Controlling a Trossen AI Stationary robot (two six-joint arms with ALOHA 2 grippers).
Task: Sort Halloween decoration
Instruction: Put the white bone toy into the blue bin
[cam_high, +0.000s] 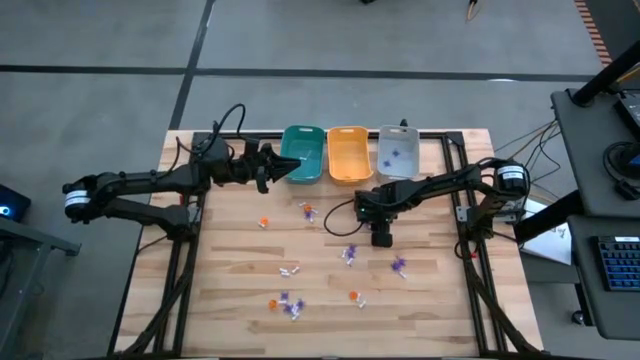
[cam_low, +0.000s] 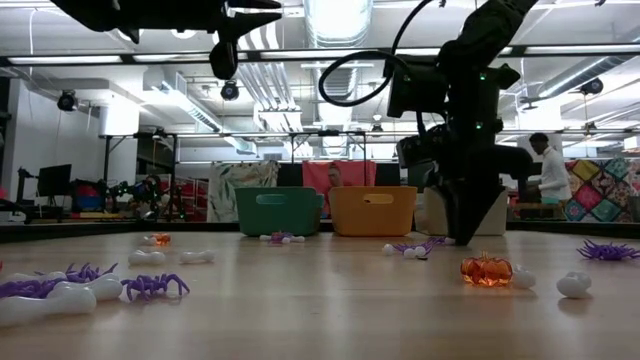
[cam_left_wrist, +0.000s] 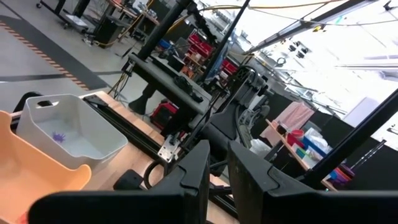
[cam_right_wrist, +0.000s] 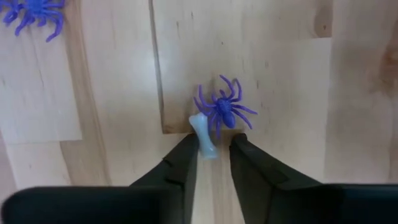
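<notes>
Small orange, purple and white trinkets lie scattered on the wooden table (cam_high: 330, 300). My right gripper (cam_high: 382, 238) points straight down at mid-table. In its wrist view the open fingers (cam_right_wrist: 214, 146) straddle the lower end of a white bone (cam_right_wrist: 203, 135), with a purple spider (cam_right_wrist: 224, 112) just past it. My left gripper (cam_high: 283, 166) hovers in the air beside the teal bin (cam_high: 302, 155). Its fingers (cam_left_wrist: 217, 149) show a narrow gap with nothing between them. My right gripper comes down from above with one finger (cam_right_wrist: 186, 152) on each side of the white bone's end (cam_right_wrist: 208, 149). The bone lies flat on the table. I cannot tell whether either finger touches it.
Teal, orange (cam_high: 349, 155) and grey (cam_high: 397, 152) bins stand in a row at the far edge; the grey one holds purple spiders. Another purple spider (cam_right_wrist: 34, 15) lies near my right gripper. An orange pumpkin (cam_low: 487, 270) and white pieces lie near the front. People are in the room behind.
</notes>
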